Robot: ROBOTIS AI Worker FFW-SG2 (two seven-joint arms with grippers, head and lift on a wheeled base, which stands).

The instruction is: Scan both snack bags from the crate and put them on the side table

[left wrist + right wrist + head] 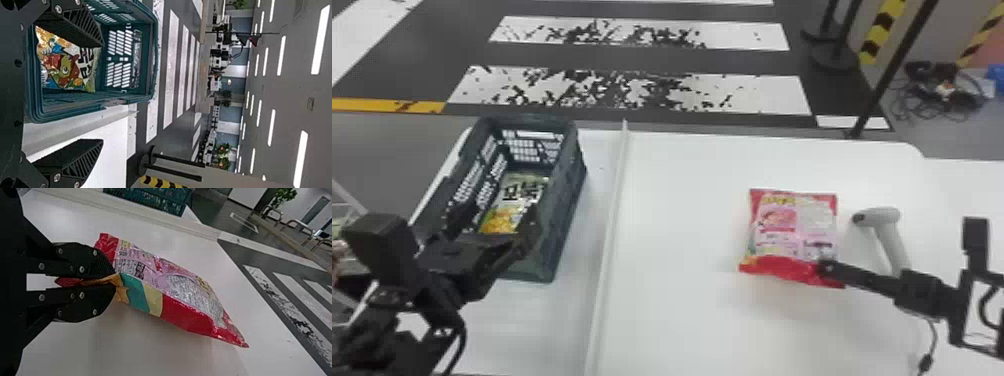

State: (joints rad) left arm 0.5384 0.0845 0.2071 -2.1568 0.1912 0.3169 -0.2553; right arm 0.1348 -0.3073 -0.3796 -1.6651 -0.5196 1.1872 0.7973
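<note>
In the head view my right gripper (827, 267) is at the near right corner of the red and pink snack bag (794, 235). The right wrist view has my right gripper (115, 280) shut on an edge of that red bag (172, 290), which slants away from the fingers. A second snack bag (518, 200), green and yellow, lies in the dark green crate (567, 200). My left gripper (532, 230) is over the crate's near part. In the left wrist view my left gripper (102, 94) stands open, with one finger over the crate and the other outside it.
A white hand scanner (882, 225) lies just right of the red bag, close to the right arm. A raised white strip (614, 210) runs between the crate and the right part of the white table (692, 310). Black posts (882, 75) stand beyond the table.
</note>
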